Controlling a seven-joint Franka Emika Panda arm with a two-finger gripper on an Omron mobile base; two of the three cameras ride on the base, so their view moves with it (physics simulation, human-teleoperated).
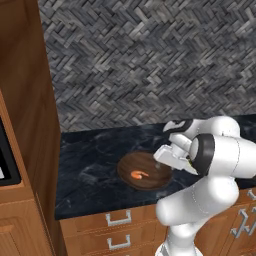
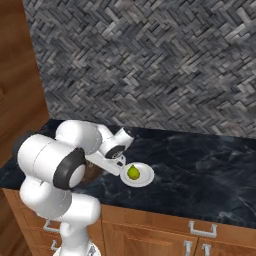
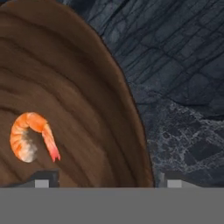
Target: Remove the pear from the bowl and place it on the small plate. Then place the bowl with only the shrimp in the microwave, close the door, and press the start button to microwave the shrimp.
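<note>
With the yellow-green pear already on the small white plate, the gripper, jaws apart, straddles the wide dark-brown wooden bowl's right rim, orange shrimp inside; next: close, lift toward the microwave.

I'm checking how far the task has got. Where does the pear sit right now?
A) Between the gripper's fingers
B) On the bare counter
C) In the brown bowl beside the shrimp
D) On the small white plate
D: the pear sits on the small plate, and the bowl holds just the shrimp.
</note>
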